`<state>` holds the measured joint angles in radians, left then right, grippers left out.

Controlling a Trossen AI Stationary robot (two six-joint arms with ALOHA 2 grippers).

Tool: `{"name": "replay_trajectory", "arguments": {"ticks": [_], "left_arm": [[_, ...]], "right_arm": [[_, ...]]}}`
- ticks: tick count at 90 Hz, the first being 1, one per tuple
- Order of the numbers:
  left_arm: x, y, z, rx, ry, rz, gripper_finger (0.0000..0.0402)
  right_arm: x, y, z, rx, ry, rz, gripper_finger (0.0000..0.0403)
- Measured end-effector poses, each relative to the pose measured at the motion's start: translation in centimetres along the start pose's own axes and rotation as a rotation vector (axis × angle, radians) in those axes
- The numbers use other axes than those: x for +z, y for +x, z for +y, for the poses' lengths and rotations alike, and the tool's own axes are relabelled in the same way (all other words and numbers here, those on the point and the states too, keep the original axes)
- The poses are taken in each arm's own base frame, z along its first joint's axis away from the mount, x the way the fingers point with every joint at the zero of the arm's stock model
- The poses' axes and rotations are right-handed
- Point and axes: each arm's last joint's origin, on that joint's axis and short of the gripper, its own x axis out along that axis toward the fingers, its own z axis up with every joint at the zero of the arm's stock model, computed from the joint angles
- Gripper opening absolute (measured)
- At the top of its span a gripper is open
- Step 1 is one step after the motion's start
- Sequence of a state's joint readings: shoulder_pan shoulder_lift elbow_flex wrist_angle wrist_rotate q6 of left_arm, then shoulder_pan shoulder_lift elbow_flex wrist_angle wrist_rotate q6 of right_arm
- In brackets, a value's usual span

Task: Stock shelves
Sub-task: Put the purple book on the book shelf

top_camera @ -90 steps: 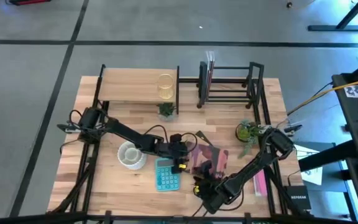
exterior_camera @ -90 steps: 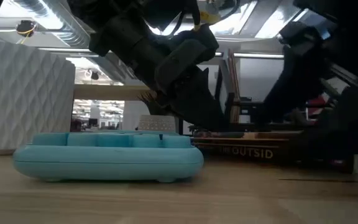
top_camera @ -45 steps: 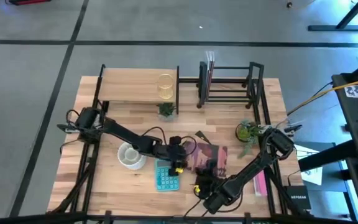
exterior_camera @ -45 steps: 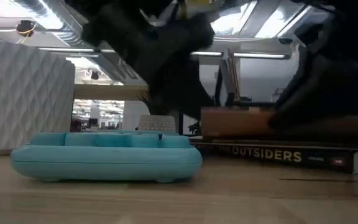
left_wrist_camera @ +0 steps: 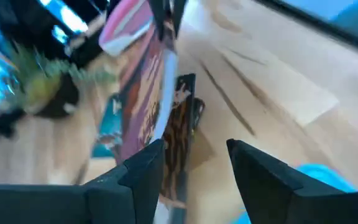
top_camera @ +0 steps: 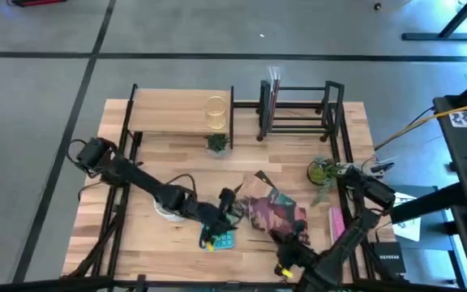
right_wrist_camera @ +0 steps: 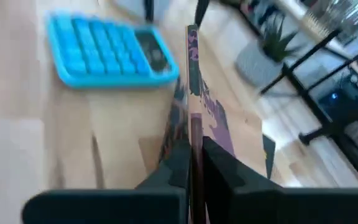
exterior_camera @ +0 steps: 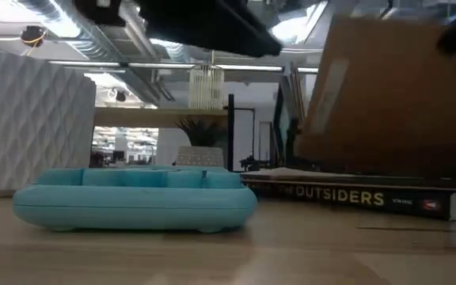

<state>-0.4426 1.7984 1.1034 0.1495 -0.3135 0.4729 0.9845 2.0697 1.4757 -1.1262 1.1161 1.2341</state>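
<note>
Light-wood planks make up the table (top_camera: 148, 158), and at its far edge stand the two shelves: a light-wood board shelf (top_camera: 173, 111) on thin black legs, carrying a clear ribbed glass (top_camera: 215, 112), and beside it a black bar rack (top_camera: 298, 110) with a thin book (top_camera: 273, 88) standing upright at its near-shelf end. A small potted plant (top_camera: 216, 143) sits on the table just in front of the wooden shelf, and a leafier one (top_camera: 323, 172) sits toward the right side. Near the front of the table the right pincer (right_wrist_camera: 192, 158) is pressed tight on the lower edge of a book with a pink and dark cover (top_camera: 272, 212), holding it tilted up off the table; in the right wrist view the book's edge runs straight out from between the two dark fingers. In the low view its brown back (exterior_camera: 386, 95) rises above another book lying flat, its spine reading "OUTSIDERS" (exterior_camera: 347, 195). The left pincer (left_wrist_camera: 194, 168) hovers just beside the raised book with its fingers spread and nothing between them, above a turquoise calculator (top_camera: 221, 237) that lies flat on the table. A white bowl (top_camera: 165, 208) sits close behind the left arm, and a pink object (top_camera: 336, 224) lies flat toward the right edge.
</note>
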Motion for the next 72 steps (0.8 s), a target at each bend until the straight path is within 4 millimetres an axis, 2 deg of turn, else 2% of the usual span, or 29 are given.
{"name": "replay_trajectory", "arguments": {"ticks": [15, 48, 61, 72], "left_arm": [[0.5, 1.3, -0.3, 0.070, 0.030, -0.102, 0.0171], [-0.1, 2.7, -0.7, 0.093, 0.004, -0.126, 0.0170], [-0.1, 2.7, -0.6, 0.098, -0.013, -0.134, 0.0155], [-0.1, 2.7, -0.6, 0.096, -0.035, -0.133, 0.0121]], "right_arm": [[0.2, -0.1, 0.3, 0.007, 0.038, -0.048, 0.0002], [0.7, 0.1, 0.9, 0.024, 0.010, -0.074, 0.0001], [2.4, -0.2, 1.4, 0.051, -0.028, -0.099, 0.0006], [4.2, -0.4, 1.4, 0.042, -0.088, -0.126, 0.0015]]}}
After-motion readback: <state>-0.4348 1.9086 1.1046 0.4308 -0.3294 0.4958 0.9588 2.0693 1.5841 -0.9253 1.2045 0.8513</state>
